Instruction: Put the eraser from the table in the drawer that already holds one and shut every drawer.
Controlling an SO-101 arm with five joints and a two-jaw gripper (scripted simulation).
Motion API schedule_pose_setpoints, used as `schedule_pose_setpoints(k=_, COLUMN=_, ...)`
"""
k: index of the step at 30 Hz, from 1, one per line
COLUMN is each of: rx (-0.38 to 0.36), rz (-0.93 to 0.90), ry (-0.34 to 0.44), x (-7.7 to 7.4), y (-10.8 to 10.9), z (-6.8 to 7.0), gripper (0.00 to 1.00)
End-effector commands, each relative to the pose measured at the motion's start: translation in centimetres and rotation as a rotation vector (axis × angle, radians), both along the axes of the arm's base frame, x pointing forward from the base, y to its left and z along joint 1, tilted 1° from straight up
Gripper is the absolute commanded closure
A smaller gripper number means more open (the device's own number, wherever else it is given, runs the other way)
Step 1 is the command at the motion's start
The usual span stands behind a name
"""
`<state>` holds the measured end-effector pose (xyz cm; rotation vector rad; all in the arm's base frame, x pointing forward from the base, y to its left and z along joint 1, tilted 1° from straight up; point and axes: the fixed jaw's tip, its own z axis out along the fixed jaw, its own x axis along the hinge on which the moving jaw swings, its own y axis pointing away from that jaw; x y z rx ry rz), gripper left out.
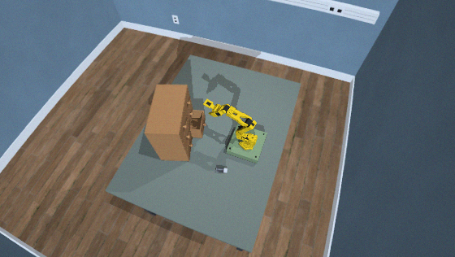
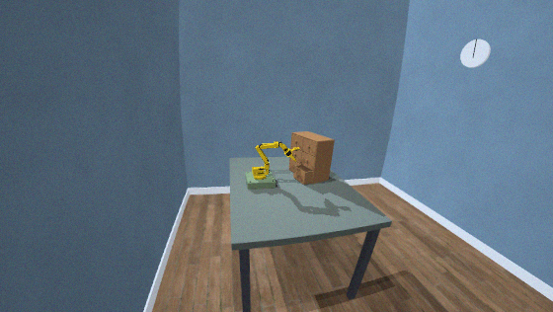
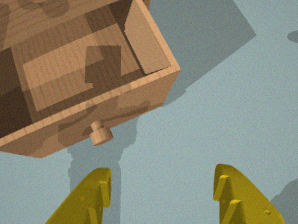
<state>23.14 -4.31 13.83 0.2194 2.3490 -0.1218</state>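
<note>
jaws part open, gripping nothing | open drawer (image 3: 93, 79) at 11 o'clock of them, nothing between | eraser (image 1: 221, 169) on counter (image 1: 252, 106), between 4 and 5 o'clock of cabinet (image 1: 166, 119), near arm base (image 1: 260, 152)

A small room with blue walls (image 2: 291, 74) and a brown wood-plank floor (image 2: 434, 267) edged by white baseboard (image 2: 474, 242). At centre stands a grey-green surface (image 2: 296, 217) on dark legs (image 2: 362, 264). A round white wall clock (image 2: 475, 52) hangs at upper right.
</note>
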Motion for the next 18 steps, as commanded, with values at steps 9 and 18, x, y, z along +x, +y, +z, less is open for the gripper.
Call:
schedule_pose_setpoints(k=9, rx=0.033, rz=0.000, ry=0.162, x=-5.6, y=1.2, z=-3.2, gripper=0.79)
schedule_pose_setpoints(k=18, rx=0.049, rz=0.000, ry=0.252, x=-8.4, y=1.7, z=-5.4, gripper=0.79)
